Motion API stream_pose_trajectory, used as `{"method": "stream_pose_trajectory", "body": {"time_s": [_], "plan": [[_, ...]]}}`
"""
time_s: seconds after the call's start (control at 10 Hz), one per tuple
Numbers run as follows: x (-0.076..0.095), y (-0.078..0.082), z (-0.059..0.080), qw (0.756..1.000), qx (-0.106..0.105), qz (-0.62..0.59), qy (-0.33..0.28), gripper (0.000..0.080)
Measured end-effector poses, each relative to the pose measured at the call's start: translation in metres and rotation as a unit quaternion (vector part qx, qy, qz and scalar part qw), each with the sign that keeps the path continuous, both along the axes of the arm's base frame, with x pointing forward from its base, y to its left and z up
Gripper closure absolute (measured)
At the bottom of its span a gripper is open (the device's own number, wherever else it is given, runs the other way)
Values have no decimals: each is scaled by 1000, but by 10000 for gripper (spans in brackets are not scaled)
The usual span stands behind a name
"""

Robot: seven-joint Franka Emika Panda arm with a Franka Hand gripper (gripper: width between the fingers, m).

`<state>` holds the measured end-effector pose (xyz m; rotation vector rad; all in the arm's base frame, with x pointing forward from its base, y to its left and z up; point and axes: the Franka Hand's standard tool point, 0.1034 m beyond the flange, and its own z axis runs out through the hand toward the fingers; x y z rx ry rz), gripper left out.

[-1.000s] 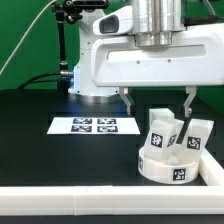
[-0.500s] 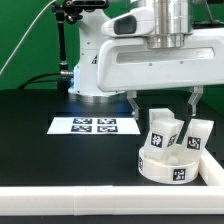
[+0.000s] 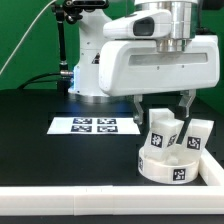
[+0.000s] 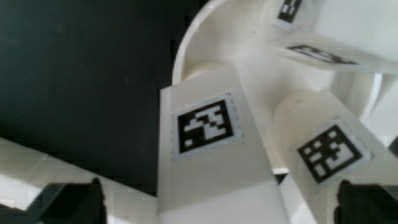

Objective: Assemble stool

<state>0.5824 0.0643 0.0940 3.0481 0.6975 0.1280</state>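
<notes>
My arm wears glossy white casings with a silver-grey cylindrical wrist section. Its gripper (image 3: 160,102) has a boxy white body. I see two thin grey fingers (image 3: 136,104).

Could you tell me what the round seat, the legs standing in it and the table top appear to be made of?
The seat and legs look like white matte plastic: smooth, uniform, with flat printed tags. The table looks like a black matte sheet with barely any glare; its actual material I can't tell.
</notes>
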Motion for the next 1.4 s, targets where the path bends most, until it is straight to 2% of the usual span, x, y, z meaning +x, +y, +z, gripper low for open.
{"method": "stream_pose_trajectory", "body": {"time_s": [0.3, 0.5, 0.7, 0.8, 1.2, 1.4], "plan": [[-2, -7, -6, 991, -31, 129, 8, 150], [-2, -8, -7, 990, -35, 133, 9, 150], [-2, -9, -8, 991, -36, 132, 10, 419], [-2, -9, -8, 991, -36, 131, 10, 462], [-2, -10, -8, 996, -32, 84, 9, 462], [-3, -16, -8, 999, -22, -28, 5, 462]]}}
